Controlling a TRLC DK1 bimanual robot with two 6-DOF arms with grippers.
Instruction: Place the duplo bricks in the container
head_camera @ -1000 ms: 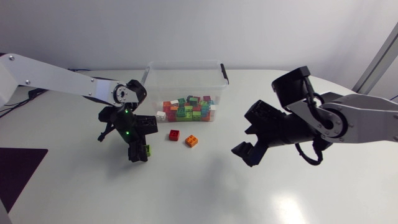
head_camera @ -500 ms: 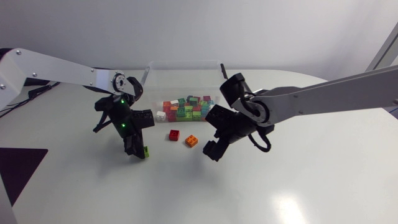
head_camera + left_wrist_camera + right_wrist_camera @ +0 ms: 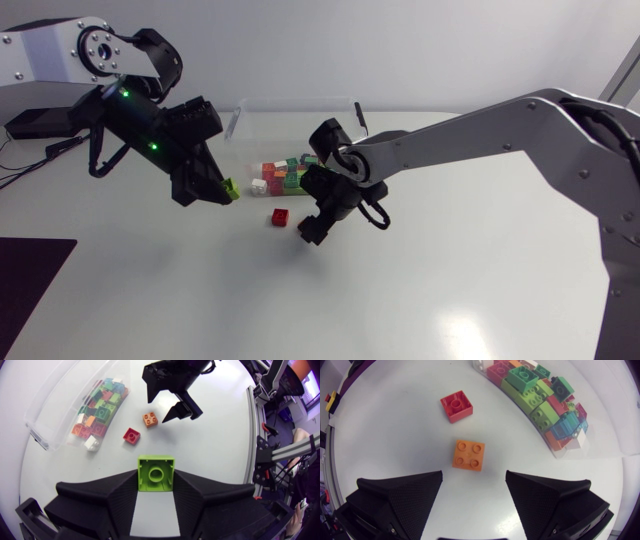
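- A lime-green brick point(image 3: 156, 474) is clamped between the two broad fingers of the left gripper point(image 3: 222, 190), one finger on each side; it is held off the table, in front of the left end of the container point(image 3: 243, 118)
- The right gripper point(image 3: 474, 480) is held with its fingers spread wide, low over the table in front of the container's middle
- An orange brick point(image 3: 468, 454) lies just ahead of the gap between those fingers and is touched by neither
- A red brick point(image 3: 456, 406) lies just beside the orange one, to the left of it, a little nearer the container's left end
- Both loose bricks are set apart from the container's front wall by a strip of tabletop
- The two grippers are kept well apart, with the red brick between them
- The table point(image 3: 450, 280) is white and smooth, with a curved edge well away from the container
- The container is a clear plastic box, rectangular and open-topped, with a dark clip point(image 3: 361, 119) at its right end
- A heap of bricks point(image 3: 295, 172) is gathered inside, against the front wall: green, red, orange, teal and white
- The bricks are glossy and square; four small studs are seen on the orange one, a hollow underside with a single round tube on the red and on the lime-green one
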